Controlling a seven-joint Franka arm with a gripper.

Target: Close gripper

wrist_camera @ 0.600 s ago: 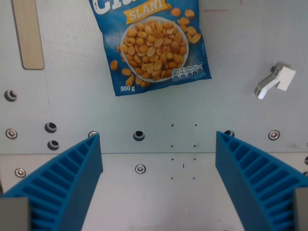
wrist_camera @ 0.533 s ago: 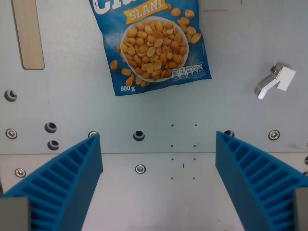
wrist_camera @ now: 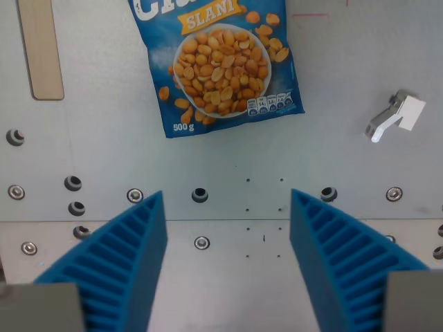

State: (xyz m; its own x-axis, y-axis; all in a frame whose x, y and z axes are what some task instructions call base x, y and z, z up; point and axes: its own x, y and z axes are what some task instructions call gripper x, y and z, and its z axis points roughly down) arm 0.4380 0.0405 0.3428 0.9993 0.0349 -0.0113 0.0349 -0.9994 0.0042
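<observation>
Blue ribbed fingers (wrist_camera: 131, 256) stand apart with a clear gap between them, nothing held, over the grey worktop (wrist_camera: 90, 145). Ahead of the fingers lies a blue peanut bag (wrist_camera: 220, 62); a wooden strip (wrist_camera: 40, 48) sits ahead-left, a small metal bracket (wrist_camera: 393, 116) ahead-right.

- The peanut bag (wrist_camera: 220, 66) runs off the top edge, so the brand name is chopped; only "SLANÍ" reads whole.
- The tiny print on its nutrition strip is way too small to read.
- The wooden strip (wrist_camera: 40, 48) is cut off at the top too.
- The blue fingers (wrist_camera: 121, 273) run off the bottom edge.
</observation>
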